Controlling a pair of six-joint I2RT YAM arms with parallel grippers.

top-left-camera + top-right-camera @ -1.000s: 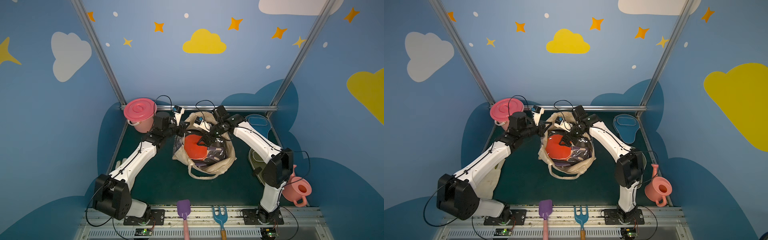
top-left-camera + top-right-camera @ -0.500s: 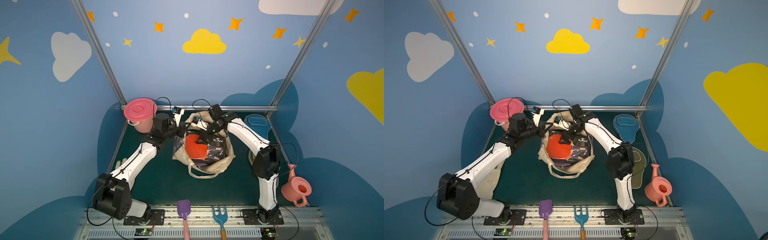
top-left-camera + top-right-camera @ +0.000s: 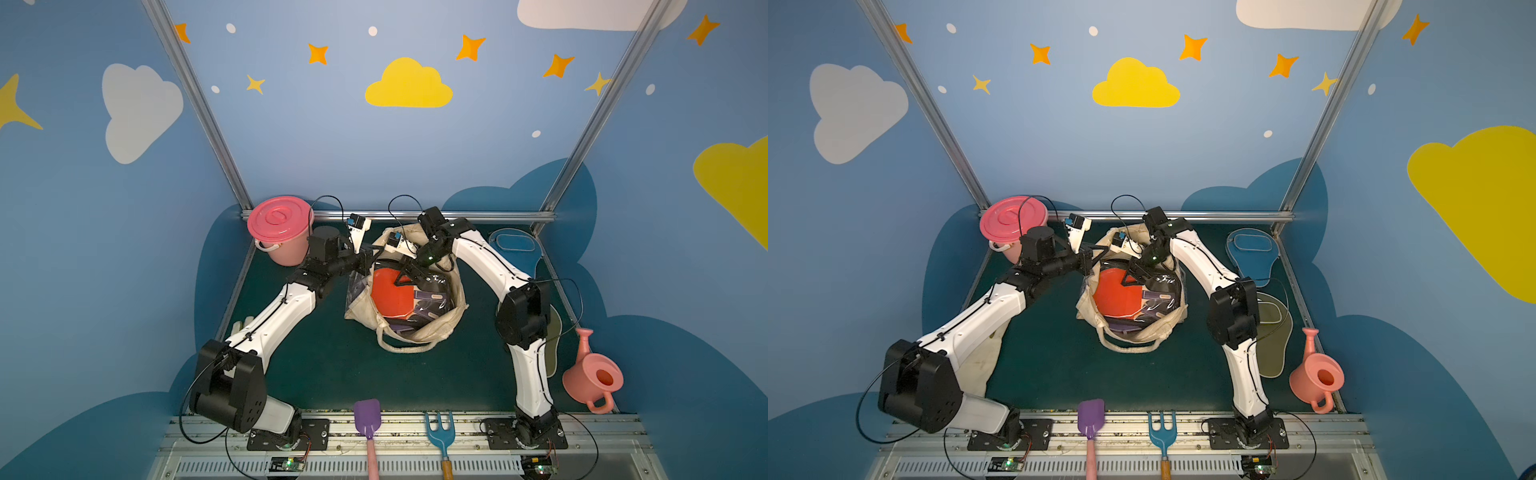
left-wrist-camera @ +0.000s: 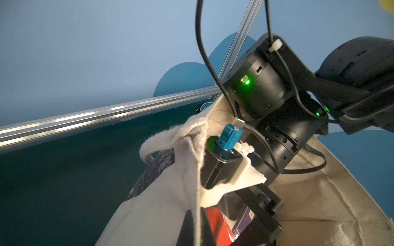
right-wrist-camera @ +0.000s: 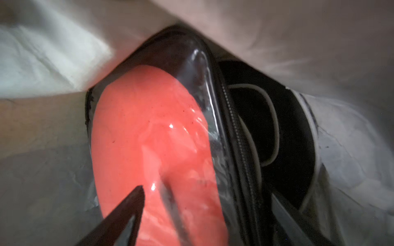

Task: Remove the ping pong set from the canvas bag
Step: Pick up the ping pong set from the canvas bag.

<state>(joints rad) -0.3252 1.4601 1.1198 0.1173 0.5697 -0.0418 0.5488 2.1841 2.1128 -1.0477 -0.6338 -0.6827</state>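
Jaws on the left gripper [image 3: 368,255] are being pressed together on the far-left rim of the canvas bag [image 3: 446,328], and a fold of cream cloth is being pinched and held up there, as is being shown plainly in the left wrist view. Over on the right gripper [image 3: 404,277] the jaws are being held apart, spread in a V inside the bag's mouth. One dark fingertip [image 5: 130,208] is being hovered right over the clear-packed red paddle [image 3: 388,293]; whether the plastic is being touched cannot be told. The bag is being seen slumped at the middle of the table [image 3: 332,365], toward the far edge, with its mouth open upward. The red paddle is being carried on top of its load, with a black zip cover [image 5: 294,132] just beside it and a purple cover [image 3: 399,330] peeping out underneath. Two pieces of the set are being seen outside the bag: a blue cover [image 3: 1252,249] at the far right corner and an olive cover [image 3: 1273,332] along the right edge, partly hidden by the right arm. A pink bucket [image 3: 280,228] is being seen at the far left corner.
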